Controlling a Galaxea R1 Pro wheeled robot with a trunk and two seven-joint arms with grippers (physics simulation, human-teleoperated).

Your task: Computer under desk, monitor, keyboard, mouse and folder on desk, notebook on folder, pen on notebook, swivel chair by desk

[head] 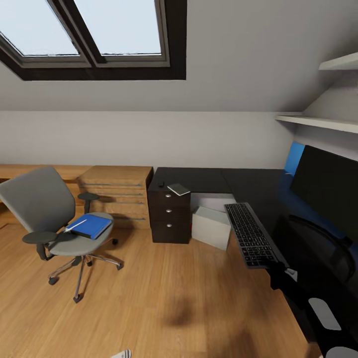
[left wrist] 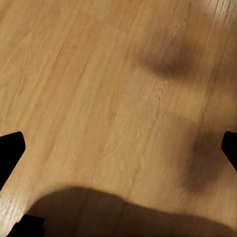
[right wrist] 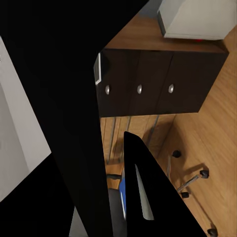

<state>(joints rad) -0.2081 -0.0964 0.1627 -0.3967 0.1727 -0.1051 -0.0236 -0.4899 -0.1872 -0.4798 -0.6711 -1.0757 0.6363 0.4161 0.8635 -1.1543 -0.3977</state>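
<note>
My right gripper (head: 275,271) sits at the near short end of the keyboard (head: 251,233), apparently clamped on that end, though I cannot tell for sure from the dark head view. The keyboard's long axis runs straight away from the claw along the front edge of the desk (head: 209,179), with the monitor (head: 328,184) just beside it. My left gripper (left wrist: 118,148) hangs spread wide over bare floor, so the right arm is nearer.
</note>
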